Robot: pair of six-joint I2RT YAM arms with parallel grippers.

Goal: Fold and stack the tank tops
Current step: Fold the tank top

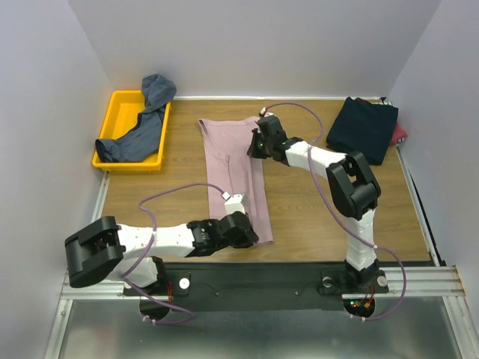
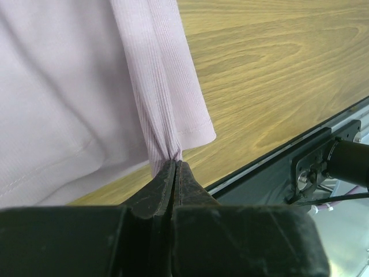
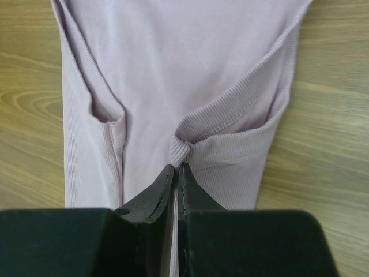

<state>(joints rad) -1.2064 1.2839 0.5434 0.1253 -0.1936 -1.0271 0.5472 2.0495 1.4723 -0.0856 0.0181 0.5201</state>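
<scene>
A dusty pink tank top (image 1: 238,170) lies lengthwise on the wooden table, folded into a long narrow strip. My left gripper (image 1: 249,233) is shut on its near hem; in the left wrist view the ribbed fabric (image 2: 164,115) bunches into the closed tips (image 2: 174,164). My right gripper (image 1: 257,142) is shut on the far end, pinching a strap edge (image 3: 228,124) at its tips (image 3: 176,167). A blue-grey tank top (image 1: 146,123) hangs half out of the yellow tray. A folded dark navy tank top (image 1: 363,129) lies at the back right with red cloth (image 1: 400,134) beneath it.
The yellow plastic tray (image 1: 120,108) sits at the back left corner. White walls enclose the table on three sides. A black rail (image 2: 300,144) runs along the near edge by the arm bases.
</scene>
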